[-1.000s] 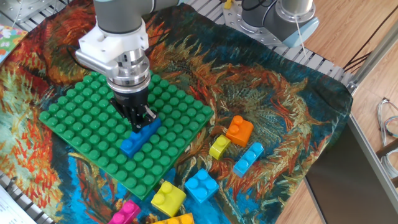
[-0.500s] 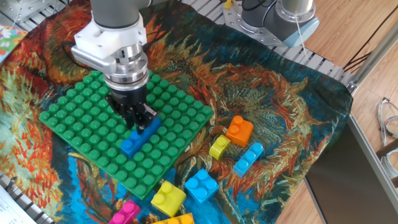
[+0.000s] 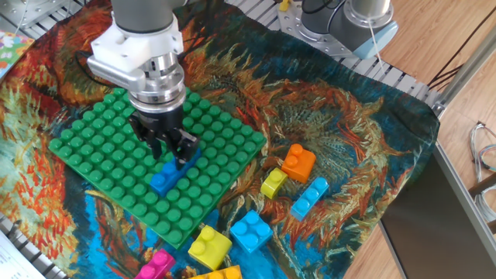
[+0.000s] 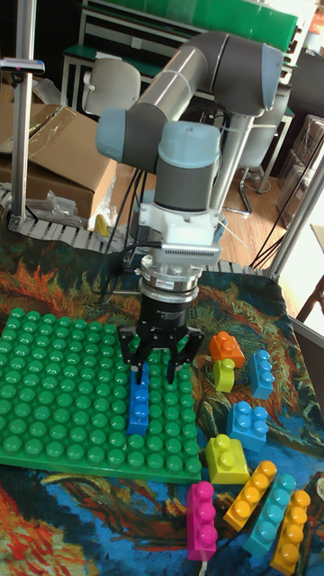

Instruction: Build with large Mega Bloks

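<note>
Nearest me, in front of the green baseplate [image 4: 54, 432], loose chunky plastic bricks lie on the painted cloth [image 3: 325, 116]: a long pink brick [image 4: 202, 520], a long orange one [image 4: 251, 495], and a square yellow brick [image 3: 209, 246]. Just beyond, right of the plate, sit a light blue brick [image 3: 250, 230], a small orange brick [image 3: 298, 163] and a slim light blue one [image 3: 309, 198]. On the plate, a long dark blue brick [image 3: 173, 171] is pressed onto the round studs. My gripper [image 4: 160, 363] hangs right above its far end, fingers spread, holding nothing. Since a second ago it has lifted and opened off the brick.
</note>
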Controlling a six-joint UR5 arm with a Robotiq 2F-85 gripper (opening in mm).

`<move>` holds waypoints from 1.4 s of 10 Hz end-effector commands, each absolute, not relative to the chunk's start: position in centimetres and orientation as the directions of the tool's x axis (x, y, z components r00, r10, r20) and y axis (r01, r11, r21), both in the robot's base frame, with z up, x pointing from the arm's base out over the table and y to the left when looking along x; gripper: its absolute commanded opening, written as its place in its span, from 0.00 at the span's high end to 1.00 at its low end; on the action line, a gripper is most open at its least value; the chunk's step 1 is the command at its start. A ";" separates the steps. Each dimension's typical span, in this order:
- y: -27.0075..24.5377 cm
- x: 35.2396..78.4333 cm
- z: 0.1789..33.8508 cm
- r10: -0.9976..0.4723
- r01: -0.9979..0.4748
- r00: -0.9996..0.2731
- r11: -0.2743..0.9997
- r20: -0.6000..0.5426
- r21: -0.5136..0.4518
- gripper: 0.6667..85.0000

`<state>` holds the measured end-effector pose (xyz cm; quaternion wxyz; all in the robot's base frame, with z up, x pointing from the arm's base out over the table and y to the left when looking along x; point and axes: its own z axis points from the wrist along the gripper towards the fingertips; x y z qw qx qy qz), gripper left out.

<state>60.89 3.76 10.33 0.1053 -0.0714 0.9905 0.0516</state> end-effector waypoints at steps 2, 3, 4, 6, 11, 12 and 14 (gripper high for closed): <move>7.8 59.9 10.1 -0.047 -0.073 -0.973 0.992 -0.225 0.107 0.41; 7.0 59.2 9.9 -0.087 -0.103 -0.976 0.992 -0.199 0.072 0.49; 7.7 58.7 9.9 -0.150 -0.169 -0.971 0.982 -0.188 0.089 0.45; 7.6 59.2 9.9 -0.173 -0.192 -0.962 0.978 -0.210 0.078 0.36; 12.2 57.9 8.8 -0.083 -0.102 -0.975 0.991 -0.204 0.084 0.36; 12.2 57.4 8.8 -0.131 -0.148 -0.973 0.986 -0.190 0.077 0.34; 12.6 57.3 8.7 -0.117 -0.133 -0.975 0.988 -0.191 0.074 0.25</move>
